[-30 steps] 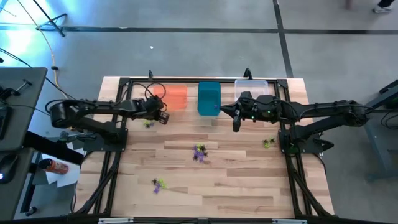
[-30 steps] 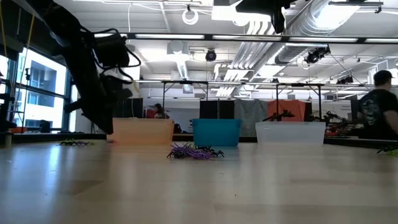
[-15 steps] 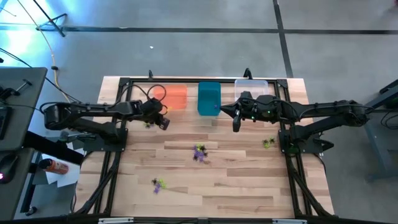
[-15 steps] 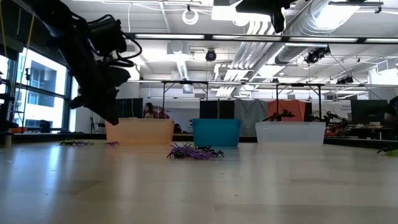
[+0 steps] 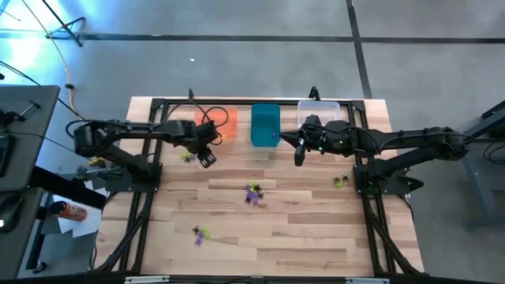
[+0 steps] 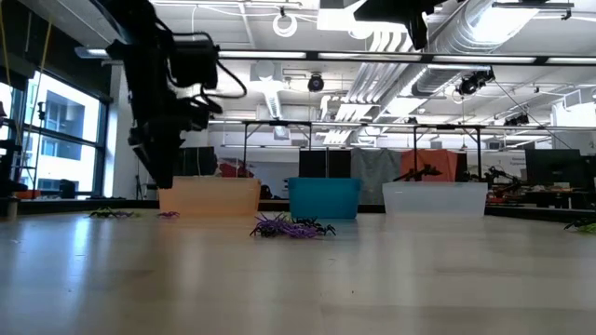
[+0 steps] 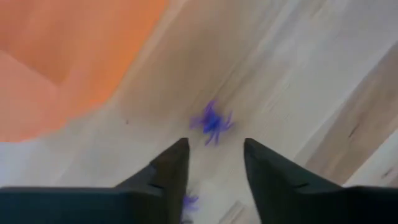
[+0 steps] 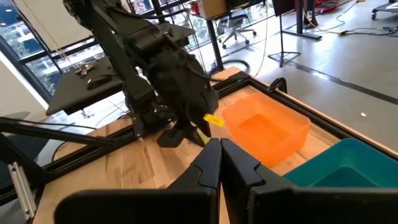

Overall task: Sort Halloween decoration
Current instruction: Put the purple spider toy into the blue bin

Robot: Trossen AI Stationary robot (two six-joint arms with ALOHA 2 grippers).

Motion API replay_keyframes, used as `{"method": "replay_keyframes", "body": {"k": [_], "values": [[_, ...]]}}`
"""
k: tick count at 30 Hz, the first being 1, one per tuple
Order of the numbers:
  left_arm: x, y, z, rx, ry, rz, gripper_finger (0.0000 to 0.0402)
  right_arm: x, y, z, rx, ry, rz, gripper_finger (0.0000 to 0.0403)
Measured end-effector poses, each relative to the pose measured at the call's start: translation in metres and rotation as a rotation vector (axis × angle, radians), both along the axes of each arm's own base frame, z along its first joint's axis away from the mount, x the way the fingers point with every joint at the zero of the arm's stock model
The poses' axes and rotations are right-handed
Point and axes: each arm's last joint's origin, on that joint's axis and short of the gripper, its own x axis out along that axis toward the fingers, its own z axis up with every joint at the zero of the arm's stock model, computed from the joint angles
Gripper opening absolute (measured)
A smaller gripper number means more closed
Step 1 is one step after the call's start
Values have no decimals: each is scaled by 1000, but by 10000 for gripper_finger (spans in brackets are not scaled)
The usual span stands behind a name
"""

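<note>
Left hand (image 7: 214, 163) is hovering, fingers spread, over a purple spider trinket (image 7: 212, 123) lying on the surface just beside the orange bin (image 7: 68, 56). It looks featherlight, springy-legged; pinching the body seems safest. Right hand (image 8: 221, 160), pressed together, is waiting near the teal bin (image 5: 265, 125).

Halloween decoration, tiny spidery plastic trinkets scattered on the bench: purple-and-black cluster (image 5: 252, 193) mid-bench, yellow-green and purple pair (image 5: 202, 233) nearer the front edge, yellow-green and black pair (image 5: 341, 181) at right, small group (image 5: 188, 156) at left, loose purple spider (image 7: 212, 122) lying flat.
</note>
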Motion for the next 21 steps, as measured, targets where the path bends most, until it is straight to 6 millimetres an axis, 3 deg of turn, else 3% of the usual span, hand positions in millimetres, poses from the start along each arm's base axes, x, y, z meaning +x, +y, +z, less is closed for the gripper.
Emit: {"method": "replay_keyframes", "body": {"k": [3,7,12,21], "values": [[7,6,-8,-35,97,-17,180,0,0,0,1,0,1,0],[25,14,-7,-41,99,-52,202,0,0,0,11,-3,-2,0],[43,19,0,-70,53,-147,204,0,0,0,26,-8,-5,0],[47,21,-26,-117,190,-152,200,0,0,0,70,-22,-15,0]]}}
